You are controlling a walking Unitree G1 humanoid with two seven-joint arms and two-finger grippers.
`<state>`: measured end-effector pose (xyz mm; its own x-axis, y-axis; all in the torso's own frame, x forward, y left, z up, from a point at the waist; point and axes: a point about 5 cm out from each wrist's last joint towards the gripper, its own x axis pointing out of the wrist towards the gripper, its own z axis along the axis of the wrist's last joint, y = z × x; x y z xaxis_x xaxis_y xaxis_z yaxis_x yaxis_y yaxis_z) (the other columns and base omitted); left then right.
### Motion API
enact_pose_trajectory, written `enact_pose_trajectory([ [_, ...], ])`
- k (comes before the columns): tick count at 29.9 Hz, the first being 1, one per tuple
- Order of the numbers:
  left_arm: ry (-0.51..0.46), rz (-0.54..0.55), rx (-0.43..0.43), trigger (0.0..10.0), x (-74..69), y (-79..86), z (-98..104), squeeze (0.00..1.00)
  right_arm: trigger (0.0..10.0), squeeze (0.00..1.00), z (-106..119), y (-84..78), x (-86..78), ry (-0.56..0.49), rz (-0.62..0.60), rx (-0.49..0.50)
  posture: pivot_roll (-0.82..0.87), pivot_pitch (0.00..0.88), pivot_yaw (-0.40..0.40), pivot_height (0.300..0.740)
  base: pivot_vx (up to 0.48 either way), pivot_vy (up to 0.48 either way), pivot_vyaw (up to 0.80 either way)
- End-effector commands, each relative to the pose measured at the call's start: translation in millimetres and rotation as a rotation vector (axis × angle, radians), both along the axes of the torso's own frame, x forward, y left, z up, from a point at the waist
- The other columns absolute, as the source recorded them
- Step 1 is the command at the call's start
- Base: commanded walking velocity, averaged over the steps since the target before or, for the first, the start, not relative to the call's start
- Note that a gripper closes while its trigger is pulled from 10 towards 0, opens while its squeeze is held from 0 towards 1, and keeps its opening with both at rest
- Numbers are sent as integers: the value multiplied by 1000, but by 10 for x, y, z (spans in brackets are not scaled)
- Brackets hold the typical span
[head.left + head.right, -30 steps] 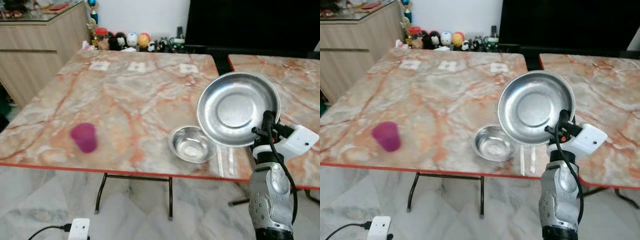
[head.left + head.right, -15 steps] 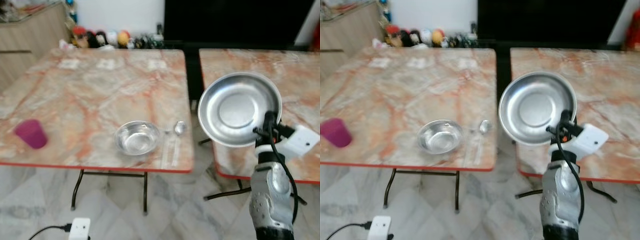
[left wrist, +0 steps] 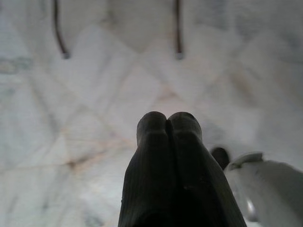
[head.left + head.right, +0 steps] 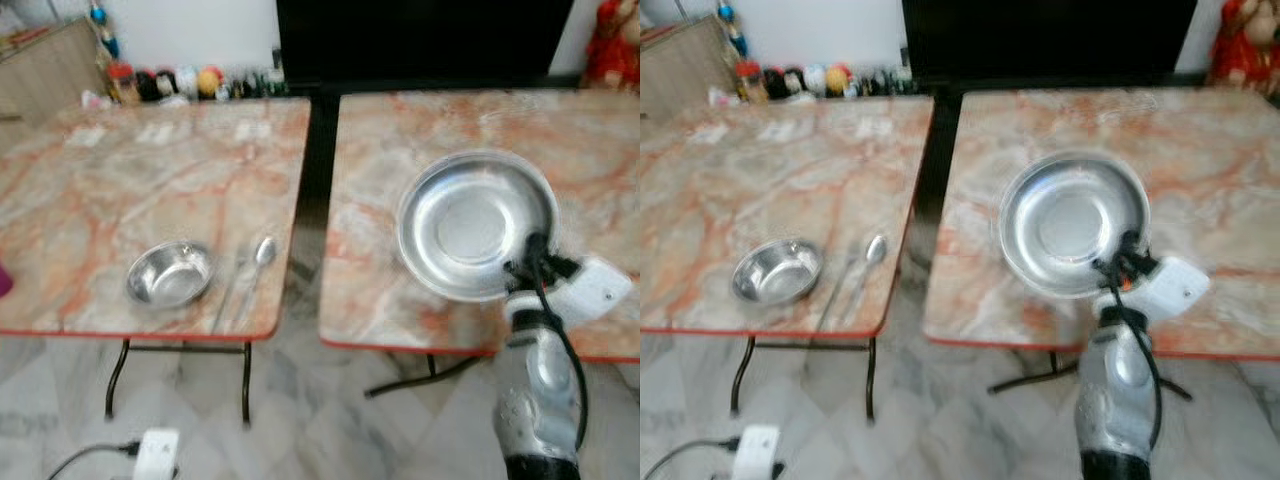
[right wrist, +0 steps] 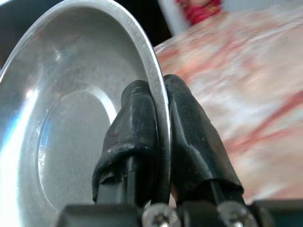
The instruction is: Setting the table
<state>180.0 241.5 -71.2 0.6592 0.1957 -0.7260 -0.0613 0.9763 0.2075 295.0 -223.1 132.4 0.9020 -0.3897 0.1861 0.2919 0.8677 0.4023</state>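
Since a second ago our view has swung rightward; our right gripper (image 5: 158, 142) still clamps the shiny steel plate (image 4: 478, 222) by its rim, above the right table's (image 4: 380, 150) near edge. Left gripper (image 3: 165, 124) hangs closed.

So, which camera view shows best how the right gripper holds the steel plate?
The right wrist view: the right gripper pinches the steel plate by its rim, one finger on each side. Both eye views show the whole plate held tilted before the right-hand table; the grip is small there.
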Motion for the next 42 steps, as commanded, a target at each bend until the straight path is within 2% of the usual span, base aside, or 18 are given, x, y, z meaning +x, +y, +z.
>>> enact_pose_trajectory([
  [1,20,-2,21,10000,-36,79,2,0,10000,0,45,62,7,-22,14,-4,-52,0,43,740,0,-442,0],
  [9,30,-11,17,10000,-85,59,-25,0,10000,0,-8,-54,-61,5,-27,-7,-57,0,37,740,0,-406,0],
  [14,33,-8,17,10000,-106,46,-37,0,10000,0,-26,-127,-70,17,-67,5,-54,0,33,740,0,0,0],
  [17,35,-9,17,10000,-121,38,-46,0,10000,0,-61,-197,-46,31,-117,89,-47,0,30,740,0,0,0],
  [19,36,-10,18,10000,-126,38,-48,0,10000,0,-68,-201,-32,40,-117,99,-47,0,30,740,0,0,0],
  [23,37,-9,19,10000,-141,47,-51,0,10000,0,-95,-201,37,54,-132,188,-44,0,29,740,0,0,0],
  [27,36,-9,21,10000,-146,48,-52,0,10000,0,-88,-197,94,64,-145,214,-38,0,28,740,0,0,0],
  [30,32,-12,22,10000,-139,47,-47,0,10000,0,-104,-180,130,110,-174,213,-36,0,28,740,0,0,0],
  [34,26,-12,22,10000,-133,46,-43,0,10000,0,-186,-184,44,173,-277,183,-30,0,23,740,0,0,0],
  [42,13,-17,25,10000,-94,44,-24,0,10000,0,-373,-218,-80,253,-369,272,-33,0,27,740,0,0,0],
])
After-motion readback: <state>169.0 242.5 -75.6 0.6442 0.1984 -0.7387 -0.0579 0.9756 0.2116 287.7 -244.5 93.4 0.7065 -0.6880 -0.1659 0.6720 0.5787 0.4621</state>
